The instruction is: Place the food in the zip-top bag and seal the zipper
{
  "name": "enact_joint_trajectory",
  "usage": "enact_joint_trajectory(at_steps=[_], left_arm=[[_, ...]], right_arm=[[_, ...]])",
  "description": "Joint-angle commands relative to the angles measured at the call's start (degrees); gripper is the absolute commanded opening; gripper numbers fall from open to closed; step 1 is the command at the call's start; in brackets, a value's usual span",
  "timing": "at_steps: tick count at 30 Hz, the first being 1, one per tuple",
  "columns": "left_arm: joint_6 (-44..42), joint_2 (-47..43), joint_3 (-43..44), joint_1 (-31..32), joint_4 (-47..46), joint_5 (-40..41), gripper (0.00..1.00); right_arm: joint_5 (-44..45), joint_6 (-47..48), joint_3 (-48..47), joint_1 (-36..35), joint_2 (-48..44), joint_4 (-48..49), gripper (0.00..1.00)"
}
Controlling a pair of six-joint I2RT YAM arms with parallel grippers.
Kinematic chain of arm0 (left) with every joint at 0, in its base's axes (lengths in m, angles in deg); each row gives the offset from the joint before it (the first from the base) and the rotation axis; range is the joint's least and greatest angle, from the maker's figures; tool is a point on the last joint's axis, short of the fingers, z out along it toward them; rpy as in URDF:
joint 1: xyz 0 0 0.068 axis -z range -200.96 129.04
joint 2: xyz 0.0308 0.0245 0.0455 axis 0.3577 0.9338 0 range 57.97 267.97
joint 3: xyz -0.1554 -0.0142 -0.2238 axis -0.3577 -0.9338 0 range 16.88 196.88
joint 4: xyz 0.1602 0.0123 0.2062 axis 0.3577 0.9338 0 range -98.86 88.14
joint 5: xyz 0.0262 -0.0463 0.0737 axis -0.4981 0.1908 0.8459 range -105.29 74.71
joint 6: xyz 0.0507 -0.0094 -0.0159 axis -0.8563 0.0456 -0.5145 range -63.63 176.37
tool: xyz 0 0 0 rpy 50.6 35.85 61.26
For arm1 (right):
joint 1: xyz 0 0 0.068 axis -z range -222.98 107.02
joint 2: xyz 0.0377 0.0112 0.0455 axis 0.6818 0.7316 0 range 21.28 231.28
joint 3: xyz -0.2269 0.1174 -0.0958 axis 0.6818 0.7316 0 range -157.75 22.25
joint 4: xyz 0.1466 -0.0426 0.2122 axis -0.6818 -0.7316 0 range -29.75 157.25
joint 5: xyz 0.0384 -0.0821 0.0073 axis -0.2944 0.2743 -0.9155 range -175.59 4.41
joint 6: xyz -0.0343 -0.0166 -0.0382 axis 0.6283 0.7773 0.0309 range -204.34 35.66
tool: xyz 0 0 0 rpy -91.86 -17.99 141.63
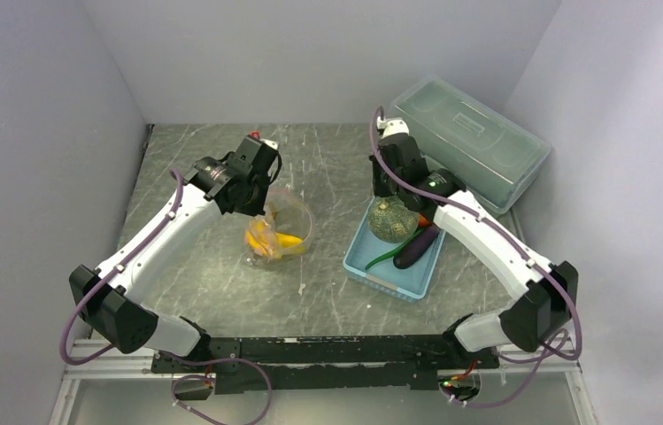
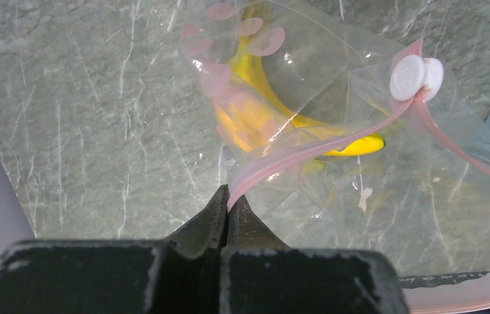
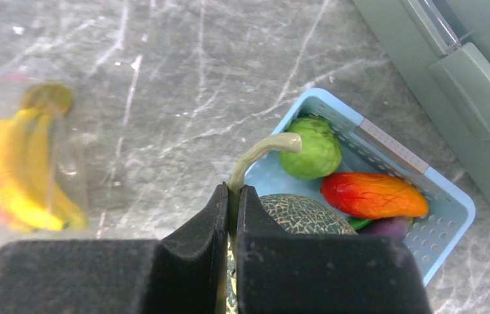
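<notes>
The clear zip-top bag point(image 1: 281, 232) lies at table centre with yellow bananas point(image 2: 255, 111) inside. My left gripper point(image 2: 229, 193) is shut on the pink zipper strip point(image 2: 307, 152), which carries a white slider point(image 2: 415, 74). The light blue basket point(image 1: 379, 264) to the right holds the netted melon point(image 1: 390, 218), the lime-green fruit point(image 3: 310, 148), the orange-red piece point(image 3: 373, 195), the purple eggplant point(image 1: 416, 248) and the thin green vegetable point(image 1: 387, 257). My right gripper point(image 3: 234, 193) is shut on the melon's pale curved stem point(image 3: 262, 150), above the basket.
A big translucent grey-green lidded box point(image 1: 467, 140) stands at the back right, close behind the basket. Grey walls close in the marbled table point(image 1: 204, 266) on three sides.
</notes>
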Motion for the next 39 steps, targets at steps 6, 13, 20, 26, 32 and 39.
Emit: enact_joint_trajectory(at_steps=[6, 13, 20, 26, 32, 39], left_arm=[[-0.73, -2.15, -0.2, -0.5, -1.7, -0.68, 0.0], [-0.78, -2.33, -0.54, -0.78, -2.13, -1.39, 0.0], [-0.59, -2.4, -0.7, -1.09, -2.56, -2.58, 0.0], [-0.04, -2.76, -0.89, -1.41, -3.14, -3.89, 0.0], [0.45, -3.16, -1.33, -1.85, -3.79, -5.16, 0.0], [0.47, -3.47, -1.68, -2.61, -4.42, -6.83, 0.0]], right_arm=[[-8.09, -5.55, -1.82, -2.55, -9.98, 6.56, 0.0], [-14.52, -11.69, -0.64, -3.32, -14.98, 14.89, 0.0], [-16.55, -22.54, 2.83, -3.74, -17.36, 25.26, 0.0], [-16.34, -31.08, 6.46, -5.17, -17.48, 34.21, 0.0], [-11.3, -36.94, 10.24, -8.27, -17.69, 42.47, 0.0], [-4.66, -42.04, 13.4, -12.82, -17.12, 49.45, 0.0]])
